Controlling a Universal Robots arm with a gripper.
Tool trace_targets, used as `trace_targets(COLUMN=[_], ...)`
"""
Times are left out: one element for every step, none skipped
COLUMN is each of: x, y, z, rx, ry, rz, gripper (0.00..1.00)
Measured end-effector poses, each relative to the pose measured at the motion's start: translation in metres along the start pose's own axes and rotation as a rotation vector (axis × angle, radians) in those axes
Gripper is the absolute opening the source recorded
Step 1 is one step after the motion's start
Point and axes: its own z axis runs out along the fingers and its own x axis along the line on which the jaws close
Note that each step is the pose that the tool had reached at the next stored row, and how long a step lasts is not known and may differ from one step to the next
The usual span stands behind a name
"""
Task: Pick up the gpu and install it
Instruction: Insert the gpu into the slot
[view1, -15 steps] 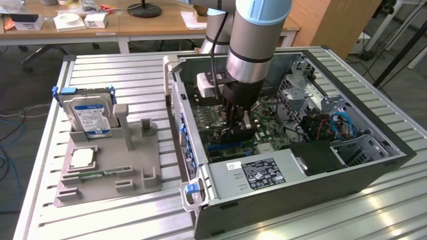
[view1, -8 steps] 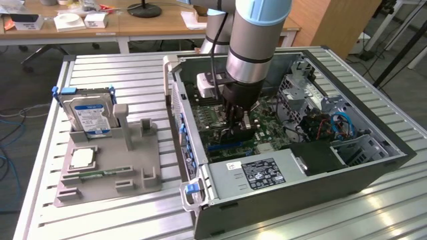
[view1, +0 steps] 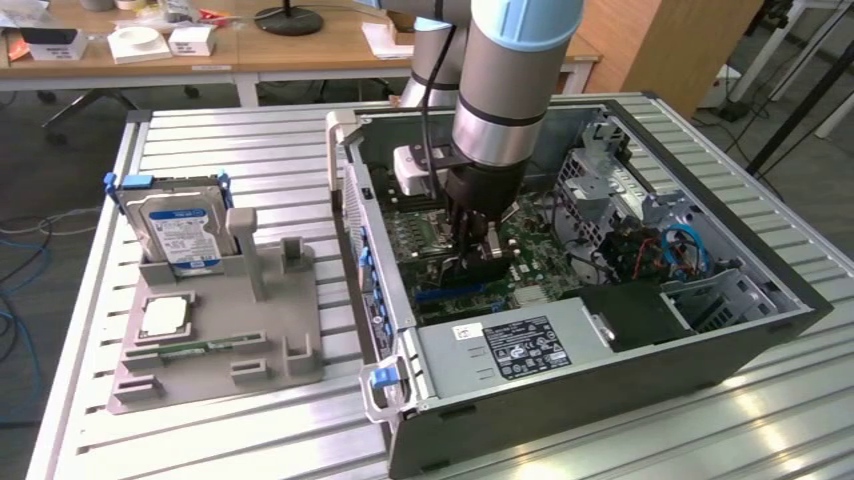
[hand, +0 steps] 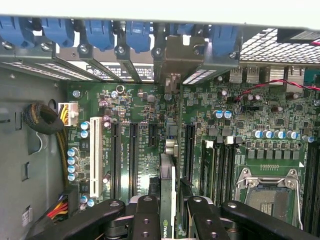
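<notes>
The gpu (hand: 168, 175) stands edge-on between my fingers, a thin green board with a small logo near the grip. My gripper (hand: 170, 212) is shut on it, with one black finger (hand: 145, 215) on each side. The card's silver end bracket (hand: 172, 57) reaches the case's rear slot openings. The card sits in line with the motherboard's (hand: 135, 100) long black slots (hand: 189, 150); I cannot tell whether its edge is in one. In the exterior view my gripper (view1: 478, 240) is down inside the open computer case (view1: 801, 300), with the gpu (view1: 493, 247) under it.
Blue slot latches (hand: 100, 32) line the case's rear wall. An empty CPU socket (hand: 267, 192) and cables (hand: 45, 120) flank the card. The power supply (view1: 521, 345) fills the case's near end. Outside, a grey fixture (view1: 214, 375) holds a hard drive (view1: 180, 225), a processor (view1: 163, 315) and a memory stick (view1: 200, 350).
</notes>
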Motion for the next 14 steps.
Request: trace_targets(x=[0.0000, 0.0000, 0.0000, 0.0000, 0.0000, 0.0000, 0.0000, 0.0000, 0.0001, 0.0001, 0.0001, 0.0001, 0.0001, 0.0001], y=[0.0000, 0.0000, 0.0000, 0.0000, 0.0000, 0.0000, 0.0000, 0.0000, 0.0000, 0.0000, 0.0000, 0.0000, 0.0000, 0.0000], z=[-0.0001, -0.0002, -0.0003, -0.0003, -0.0003, -0.0003, -0.0004, -0.0003, -0.0004, -0.0004, -0.0004, -0.0004, -0.0004, -0.0003], rx=[-0.0001, -0.0001, -0.0001, -0.0002, -0.0002, -0.0001, -0.0001, 0.0000, 0.0000, 0.0001, 0.0001, 0.0002, 0.0001, 0.0002], ry=[0.0002, 0.0002, 0.0003, 0.0002, 0.0003, 0.0003, 0.0004, 0.0004, 0.0005, 0.0006, 0.0007, 0.0007, 0.0007, 0.0007], rz=[0.000, 0.000, 0.000, 0.000, 0.001, 0.002, 0.005, 0.009, 0.014, 0.017, 0.019, 0.020, 0.021, 0.021], gripper=[0.26, 0.26, 0.26, 0.26, 0.26, 0.26, 0.26, 0.26, 0.26, 0.26, 0.26, 0.26, 0.26, 0.26])
